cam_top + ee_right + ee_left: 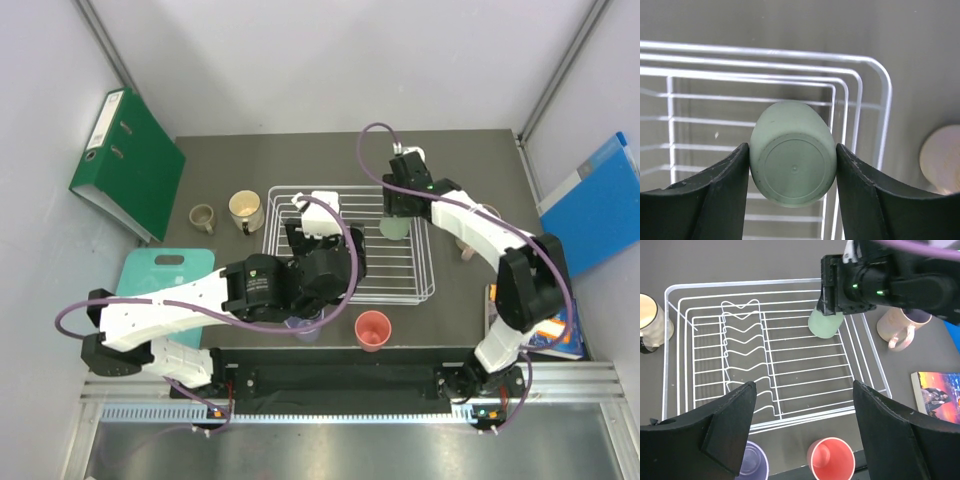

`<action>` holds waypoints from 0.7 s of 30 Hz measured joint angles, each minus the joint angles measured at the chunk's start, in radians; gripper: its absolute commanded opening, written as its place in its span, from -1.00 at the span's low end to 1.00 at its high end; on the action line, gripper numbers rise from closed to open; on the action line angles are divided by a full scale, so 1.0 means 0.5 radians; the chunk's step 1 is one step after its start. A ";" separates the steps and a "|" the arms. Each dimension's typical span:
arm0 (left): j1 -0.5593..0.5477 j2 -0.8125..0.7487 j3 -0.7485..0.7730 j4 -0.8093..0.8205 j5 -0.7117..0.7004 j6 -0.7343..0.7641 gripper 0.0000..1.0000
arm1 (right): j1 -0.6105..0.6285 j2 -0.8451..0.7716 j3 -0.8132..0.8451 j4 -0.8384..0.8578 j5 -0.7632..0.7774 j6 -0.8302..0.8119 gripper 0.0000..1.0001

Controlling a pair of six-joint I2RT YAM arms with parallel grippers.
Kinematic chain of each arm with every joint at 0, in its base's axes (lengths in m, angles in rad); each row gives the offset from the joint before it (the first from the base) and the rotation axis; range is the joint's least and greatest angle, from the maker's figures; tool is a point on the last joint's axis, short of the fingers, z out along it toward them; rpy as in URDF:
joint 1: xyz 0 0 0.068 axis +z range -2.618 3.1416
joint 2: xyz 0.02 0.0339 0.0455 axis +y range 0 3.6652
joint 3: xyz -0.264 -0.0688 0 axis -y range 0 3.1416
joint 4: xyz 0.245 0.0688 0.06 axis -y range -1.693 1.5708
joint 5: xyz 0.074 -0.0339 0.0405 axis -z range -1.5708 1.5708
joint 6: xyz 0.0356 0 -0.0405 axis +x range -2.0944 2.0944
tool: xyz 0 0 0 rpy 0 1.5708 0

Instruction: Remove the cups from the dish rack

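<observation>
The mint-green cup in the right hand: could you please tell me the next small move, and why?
Probably lift straight up: the right hand grips the mint-green cup on both sides, bottom-up inside the dish rack, whose rim must be cleared.

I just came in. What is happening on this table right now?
The right end effector grips an upside-down green cup at the far right corner of the rack. It is the only cup seen in the rack. The left end effector hangs open and empty over the rack's near side. A pink cup and a lavender cup stand on the table just in front of the rack.
</observation>
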 measured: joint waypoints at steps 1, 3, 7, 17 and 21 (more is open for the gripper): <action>0.008 0.000 -0.003 0.007 0.009 -0.001 0.71 | 0.013 -0.050 -0.002 -0.043 0.000 0.002 -1.00; 0.072 -0.002 -0.024 0.047 0.069 -0.015 0.98 | 0.041 -0.186 0.001 -0.102 -0.002 0.011 -1.00; 0.254 -0.017 -0.141 0.149 0.204 -0.070 0.98 | 0.066 -0.523 0.079 -0.221 -0.024 0.018 -1.00; 0.381 -0.200 -0.438 0.640 0.440 -0.065 0.98 | 0.054 -1.405 0.032 -0.219 -0.364 0.165 -1.00; 0.401 -0.335 -0.723 1.028 0.579 -0.050 0.98 | 0.006 -1.716 -0.326 -0.083 -0.698 0.333 -1.00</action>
